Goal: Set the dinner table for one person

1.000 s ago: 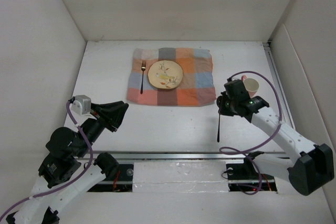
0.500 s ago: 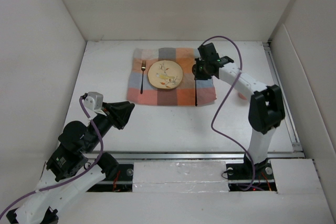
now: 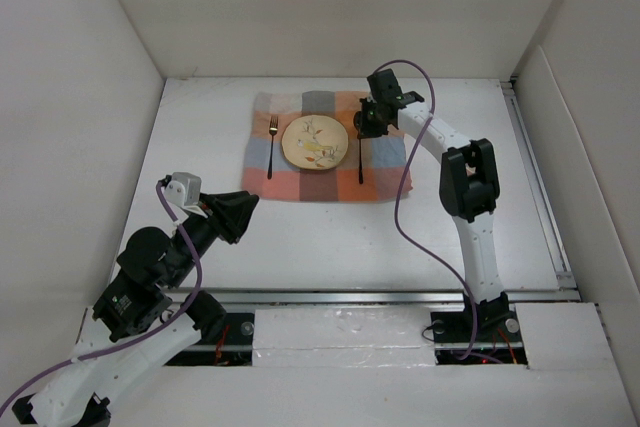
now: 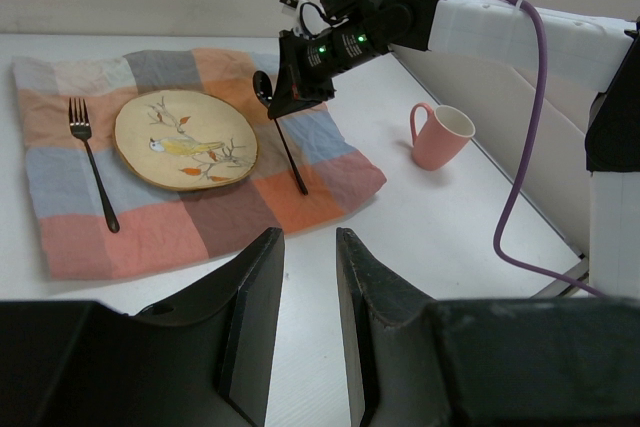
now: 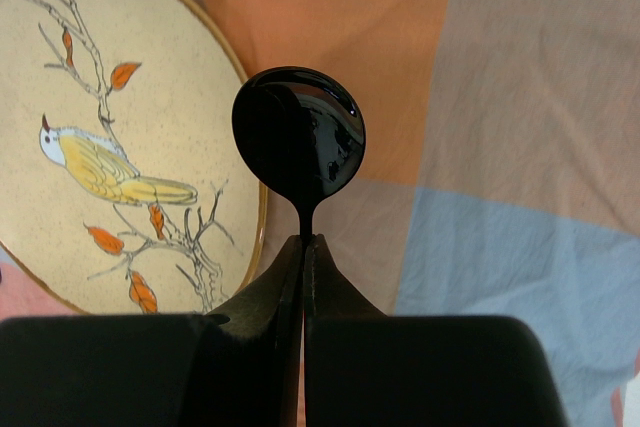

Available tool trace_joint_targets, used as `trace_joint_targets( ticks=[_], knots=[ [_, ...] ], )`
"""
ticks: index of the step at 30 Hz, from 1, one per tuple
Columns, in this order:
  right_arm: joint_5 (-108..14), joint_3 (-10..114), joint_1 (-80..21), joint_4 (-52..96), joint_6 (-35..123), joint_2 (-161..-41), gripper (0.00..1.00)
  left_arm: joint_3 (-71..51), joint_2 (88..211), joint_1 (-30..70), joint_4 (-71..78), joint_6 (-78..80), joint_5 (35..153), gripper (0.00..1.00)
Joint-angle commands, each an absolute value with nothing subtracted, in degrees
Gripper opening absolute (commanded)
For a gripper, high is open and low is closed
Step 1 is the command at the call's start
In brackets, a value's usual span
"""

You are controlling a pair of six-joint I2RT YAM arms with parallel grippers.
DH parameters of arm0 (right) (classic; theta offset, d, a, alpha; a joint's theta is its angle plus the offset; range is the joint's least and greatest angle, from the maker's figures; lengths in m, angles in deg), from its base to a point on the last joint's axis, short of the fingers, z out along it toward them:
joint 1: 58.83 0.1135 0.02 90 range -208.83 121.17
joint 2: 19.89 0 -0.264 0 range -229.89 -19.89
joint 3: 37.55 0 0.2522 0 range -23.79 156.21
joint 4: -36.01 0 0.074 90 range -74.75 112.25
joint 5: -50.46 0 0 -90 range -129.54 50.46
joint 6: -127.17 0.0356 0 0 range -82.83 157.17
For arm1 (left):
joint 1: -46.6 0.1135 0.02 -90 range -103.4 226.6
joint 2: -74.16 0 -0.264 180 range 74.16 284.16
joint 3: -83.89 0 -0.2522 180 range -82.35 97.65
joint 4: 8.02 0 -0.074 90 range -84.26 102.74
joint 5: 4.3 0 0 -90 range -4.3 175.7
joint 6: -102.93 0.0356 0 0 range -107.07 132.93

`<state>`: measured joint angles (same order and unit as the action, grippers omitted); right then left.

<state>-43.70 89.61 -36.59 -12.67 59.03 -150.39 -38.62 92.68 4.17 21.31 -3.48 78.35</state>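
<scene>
Top view: white surface (image 3: 200,147) spans the enclosure floor. Checked cloth (image 3: 300,185) sits at its 12 o'clock and carries plate (image 3: 315,142), with fork (image 3: 272,145) at plate's 9. Right fingers (image 3: 364,125) grip black spoon (image 3: 360,159) at plate's 3. Left fingers (image 3: 240,212) partly open, empty, at cloth's 7.
Left wrist: pink mug (image 4: 440,137) on surface at cloth's 3. Spoon tilted, handle tip down at cloth, contact unclear.
Right wrist: fingers closed tight on spoon neck, bowl up.

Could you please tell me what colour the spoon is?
Glossy black; the spoon shows best in the right wrist view.

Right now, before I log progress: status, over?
Right fingers shut on glossy black spoon, over checked cloth right of bird-painted round plate. Left fingers open, empty. Pink mug on white tabletop, not in the way.
</scene>
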Motion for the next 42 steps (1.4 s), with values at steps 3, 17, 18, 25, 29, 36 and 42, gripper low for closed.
trace_joint_targets(
  ticks=[3,17,18,25,29,36,42],
  knots=[
    [-45.95,93.72,-37.21,-11.85,60.28,-152.34,0.0,-38.93,93.76,3.8,18.04,-3.33,78.41,0.25],
    [-44.64,96.71,-38.26,-10.88,62.04,-156.82,0.0,-38.93,94.46,3.8,18.04,-3.24,78.32,0.25],
    [-44.63,96.97,-38.26,-10.8,62.13,-157.0,0.0,-38.93,94.46,3.8,17.96,-3.24,78.23,0.25],
    [-44.98,97.15,-38.79,-8.95,63.0,-157.09,0.01,-38.93,94.55,3.8,17.96,-3.24,78.06,0.25],
    [-44.99,98.81,-38.79,-9.04,63.27,-157.79,0.01,-39.02,94.55,3.8,17.96,-3.24,77.79,0.25],
    [-44.64,101.28,-39.32,-9.39,63.27,-160.07,0.03,-39.02,94.99,3.8,18.04,-3.24,77.62,0.25],
    [-44.02,103.91,-39.85,-10.7,62.57,-161.48,0.07,-38.93,95.16,3.8,17.96,-3.24,77.53,0.25]
  ],
)
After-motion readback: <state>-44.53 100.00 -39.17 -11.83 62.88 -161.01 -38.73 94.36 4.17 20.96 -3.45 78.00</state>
